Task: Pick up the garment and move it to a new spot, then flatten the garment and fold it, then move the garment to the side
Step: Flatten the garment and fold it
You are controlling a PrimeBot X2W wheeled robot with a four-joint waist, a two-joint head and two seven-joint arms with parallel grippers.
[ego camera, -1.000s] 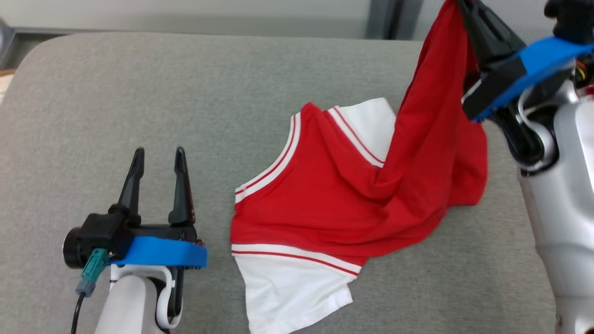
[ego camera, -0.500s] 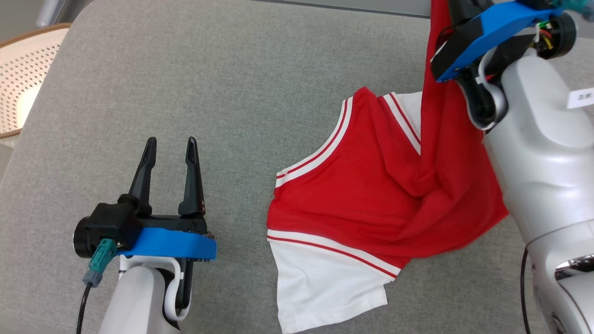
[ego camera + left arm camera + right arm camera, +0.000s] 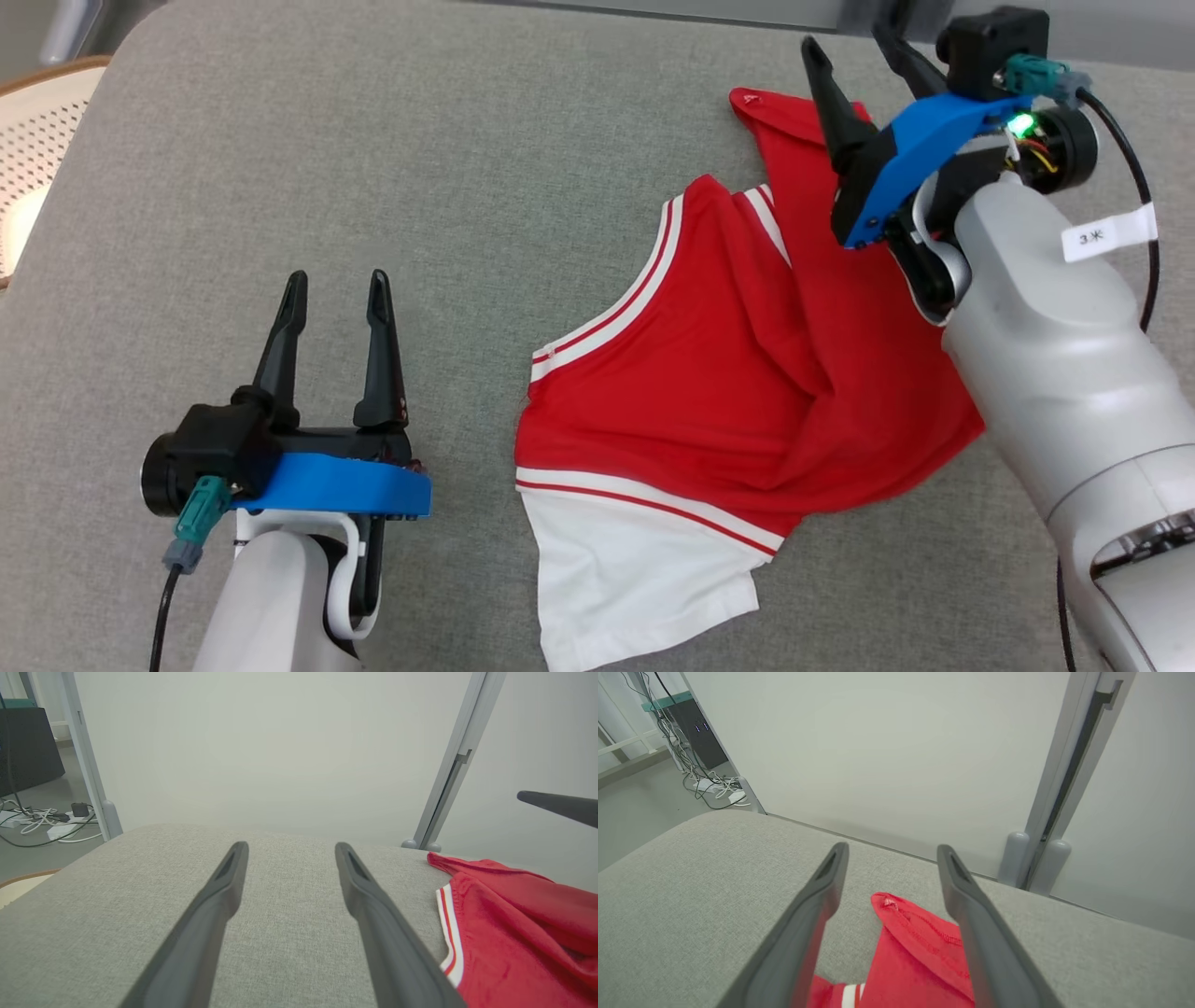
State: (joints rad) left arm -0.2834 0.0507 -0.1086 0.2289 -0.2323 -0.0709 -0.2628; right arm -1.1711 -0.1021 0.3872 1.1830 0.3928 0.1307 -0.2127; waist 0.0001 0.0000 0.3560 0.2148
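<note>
- The red garment [image 3: 709, 392] with white sleeves and striped trim lay crumpled on the right half of the grey cushion [image 3: 467, 187], bunched into folds through its middle
- One white sleeve [image 3: 635, 579] lay flat toward the cushion's near edge; a second showed as a white sliver higher up, mostly covered by red cloth
- A red hemmed corner [image 3: 752, 101] of the garment pointed toward the cushion's far edge
- The right gripper [image 3: 848, 39] hung over the cushion's far right part, its two dark fingers spread wide with nothing pinched between them
- In the right wrist view, the right gripper [image 3: 892, 846] framed that red corner of the garment [image 3: 920, 947], which lay on the cushion [image 3: 691, 882] below the gap; whether either finger touched the cloth could not be told
- A green light [image 3: 1022, 123] glowed on the right wrist, and a white label [image 3: 1106, 233] hung from the pale forearm
- The left gripper [image 3: 338, 276] sat over the cushion's left near part, well apart from the garment, fingers spread and holding nothing
- In the left wrist view, the left gripper [image 3: 290, 845] pointed across bare cushion [image 3: 289, 933], with the garment [image 3: 514, 933] just right of its right finger and one finger [image 3: 560, 805] of the other gripper above the cloth
- Beyond the cushion's far edge stood a pale wall [image 3: 280, 742] and a grey metal post [image 3: 448, 779]
- Off the cushion's left side were a cream perforated basket [image 3: 37, 159] and loose cables [image 3: 42, 821] on the floor
</note>
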